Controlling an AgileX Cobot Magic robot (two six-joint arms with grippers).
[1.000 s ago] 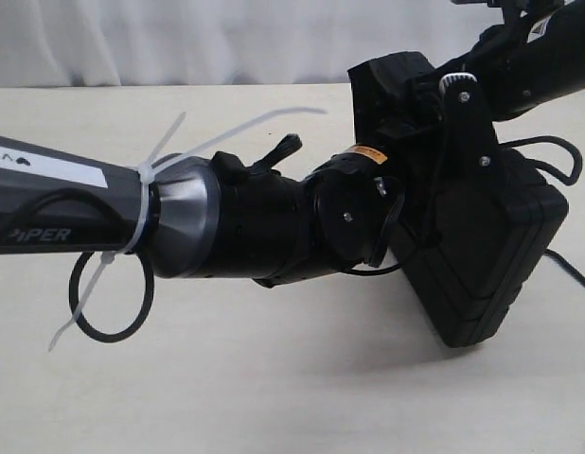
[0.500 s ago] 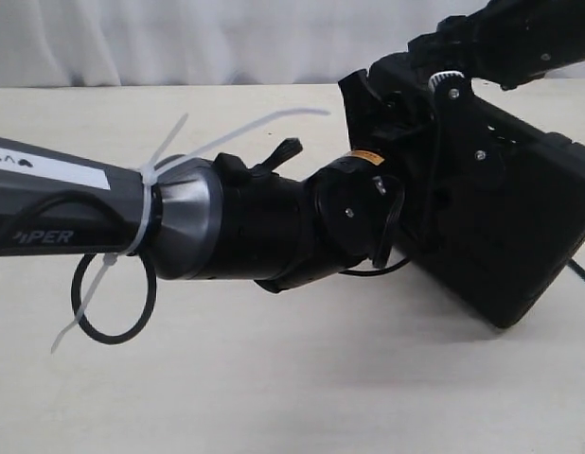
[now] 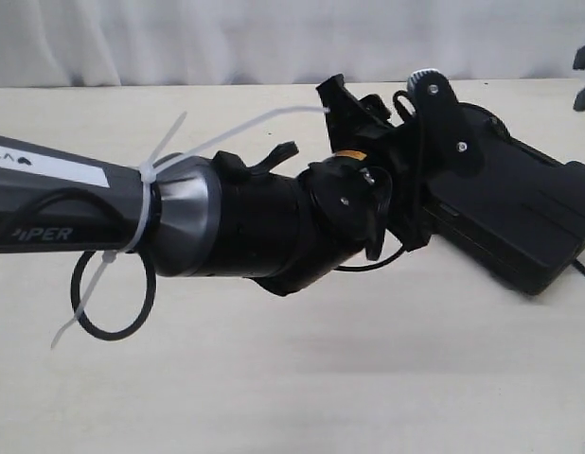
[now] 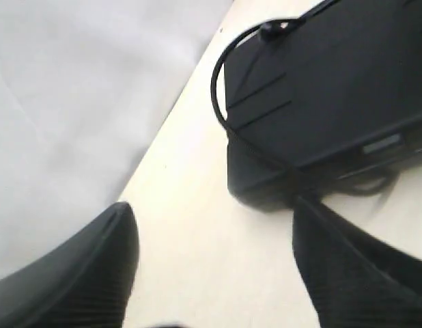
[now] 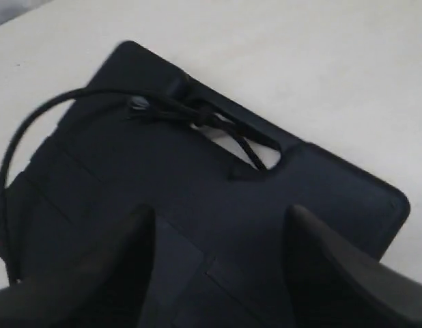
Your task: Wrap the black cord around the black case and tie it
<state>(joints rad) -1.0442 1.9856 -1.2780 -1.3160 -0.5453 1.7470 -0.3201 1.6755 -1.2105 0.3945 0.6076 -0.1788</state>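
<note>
Reaching in from the left, the left gripper [image 4: 211, 225] gapes empty beside the black case [image 3: 520, 222] lying on the table [image 3: 274, 397]; right gripper [image 5: 221, 219] hovers above, spread, black cord [image 5: 156, 108] threaded through the case's handle slot [image 5: 228, 140].

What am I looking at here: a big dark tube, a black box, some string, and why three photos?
This is a two-armed robot at a table. The wide picture comes from a camera off the arms; the big dark tube across it is the left arm. The other two come from cameras on the wrists, each looking out past two dark fingers at the picture's edge. On the table lies a black case, with a black cord threaded through its handle slot and looped past a corner. The left gripper and the right gripper both stand open and hold nothing.
</note>
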